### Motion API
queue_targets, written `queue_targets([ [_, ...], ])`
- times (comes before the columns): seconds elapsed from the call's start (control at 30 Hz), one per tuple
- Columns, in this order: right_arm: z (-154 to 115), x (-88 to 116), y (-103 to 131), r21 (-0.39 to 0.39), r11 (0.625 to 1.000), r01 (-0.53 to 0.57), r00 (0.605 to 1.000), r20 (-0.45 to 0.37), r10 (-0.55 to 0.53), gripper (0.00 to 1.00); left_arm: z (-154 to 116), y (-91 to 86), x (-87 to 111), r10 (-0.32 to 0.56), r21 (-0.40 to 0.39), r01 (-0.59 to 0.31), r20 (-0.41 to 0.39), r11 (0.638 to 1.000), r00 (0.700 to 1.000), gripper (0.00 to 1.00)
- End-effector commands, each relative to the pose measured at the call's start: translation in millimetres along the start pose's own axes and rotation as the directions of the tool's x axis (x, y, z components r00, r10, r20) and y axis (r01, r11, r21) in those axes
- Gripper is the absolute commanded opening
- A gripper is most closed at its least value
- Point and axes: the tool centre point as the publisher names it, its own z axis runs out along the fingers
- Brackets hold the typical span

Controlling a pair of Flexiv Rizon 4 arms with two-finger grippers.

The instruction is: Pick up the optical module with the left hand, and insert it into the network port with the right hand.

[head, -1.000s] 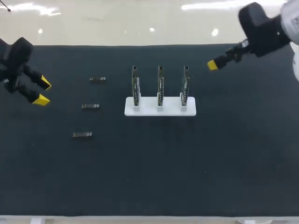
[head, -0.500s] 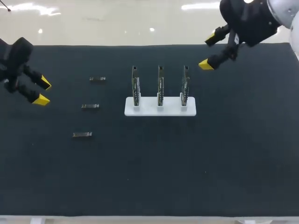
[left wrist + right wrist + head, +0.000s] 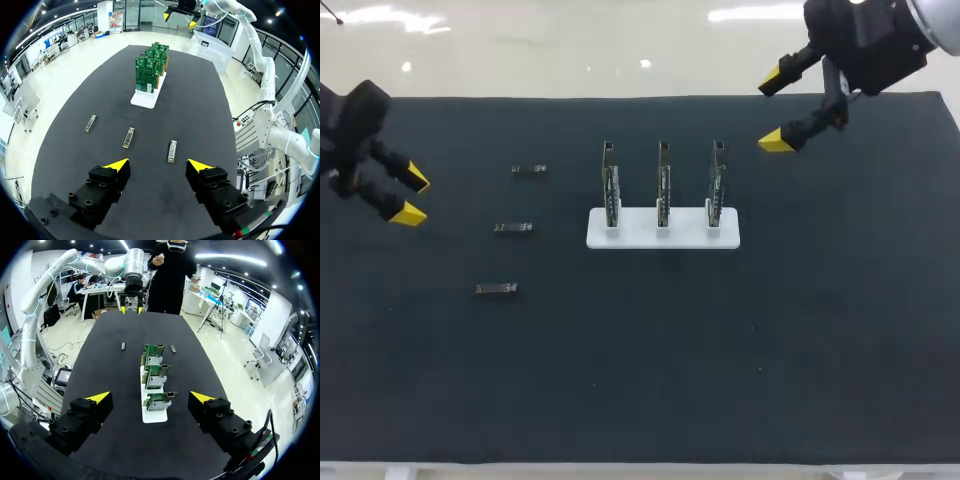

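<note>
Three small grey optical modules lie in a slanted row on the black mat's left part: (image 3: 528, 169), (image 3: 513, 228), (image 3: 496, 289). In the left wrist view they lie ahead of the fingers: (image 3: 90, 123), (image 3: 129, 137), (image 3: 172, 150). My left gripper (image 3: 408, 195) (image 3: 158, 165) hovers open at the mat's left edge, apart from them. Three green port boards (image 3: 663, 180) (image 3: 156, 401) stand upright in a white base (image 3: 663, 238) at mid-table. My right gripper (image 3: 772, 110) (image 3: 150, 397) hangs open and empty above the mat's back right, beyond the rightmost board.
The black mat (image 3: 720, 350) covers the whole table; its front half and right side are bare. In the right wrist view the row of boards runs straight ahead between the fingers, on the white base (image 3: 154, 416).
The right wrist has turned and shifted near the back right edge, so both yellow tips now show, one above the other. The left arm and the modules have not moved.
</note>
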Motion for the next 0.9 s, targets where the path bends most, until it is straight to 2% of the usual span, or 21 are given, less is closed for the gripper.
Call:
queue_targets([
  [0.03, 0.6, -0.4, -1.9, -0.007, 1.000, 0.001, 1.000, 0.002, 0.000, 1.00, 0.1, 1.1, 0.9, 0.003, 0.002, -0.003, 0.002, 1.000, 1.000, 1.00],
  [0.83, 0.6, -0.4, -1.9, -0.007, 1.000, 0.001, 1.000, 0.002, 0.000, 1.00, 0.1, 1.1, 0.9, 0.003, 0.002, -0.003, 0.002, 1.000, 1.000, 1.00],
  [0.9, 0.6, -0.4, -1.9, -0.007, 1.000, 0.001, 1.000, 0.002, 0.000, 1.00, 3.6, -1.7, 4.0, 0.036, 0.004, -0.036, -0.012, 0.999, 0.999, 1.00],
])
